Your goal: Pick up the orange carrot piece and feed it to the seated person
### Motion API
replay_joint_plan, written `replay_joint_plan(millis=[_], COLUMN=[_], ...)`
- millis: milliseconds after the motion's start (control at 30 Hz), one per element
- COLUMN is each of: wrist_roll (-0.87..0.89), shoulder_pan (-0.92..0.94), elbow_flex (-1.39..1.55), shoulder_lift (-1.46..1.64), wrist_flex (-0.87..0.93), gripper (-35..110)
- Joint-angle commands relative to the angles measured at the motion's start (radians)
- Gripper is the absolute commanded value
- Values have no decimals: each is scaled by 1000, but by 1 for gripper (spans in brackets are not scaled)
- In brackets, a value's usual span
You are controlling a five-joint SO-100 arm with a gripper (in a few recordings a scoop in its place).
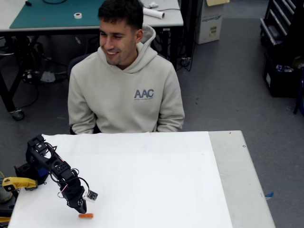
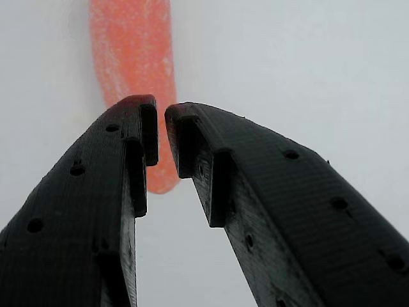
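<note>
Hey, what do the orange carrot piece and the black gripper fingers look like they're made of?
The orange carrot piece looks like real carrot or a soft matte imitation: pale, grainy speckling, no gloss. I can't tell which. The gripper fingers look like 3D-printed black plastic: fine parallel layer lines, a matte sheen and small round holes.

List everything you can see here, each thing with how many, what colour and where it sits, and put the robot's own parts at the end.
carrot piece: one, orange, lying on the white table near its front edge, just below the gripper tips.
table: one, white top with a grey strip along its right side in the fixed view.
seated person: one, light beige hoodie, behind the table's far edge.
clamp: one, yellow, at the table's left edge by the arm's base.
tape roll: one, white, on the green mat of the far bench.
gripper: one, black, fingertips nearly together, over the carrot piece.
</note>
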Motion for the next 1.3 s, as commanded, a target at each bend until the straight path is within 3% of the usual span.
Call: replay_joint_plan(millis=[0,367,667,1133,1267], wrist_roll=[-20,-110,-115,-123,-123], shoulder_pan=[5,-6,-14,0,0], elbow_flex=[-57,-52,103,109,124], shoulder_lift=[52,38,48,35,35], wrist_flex=[-8,8,-8,-11,-81], gripper=[1,22,22,18,17])
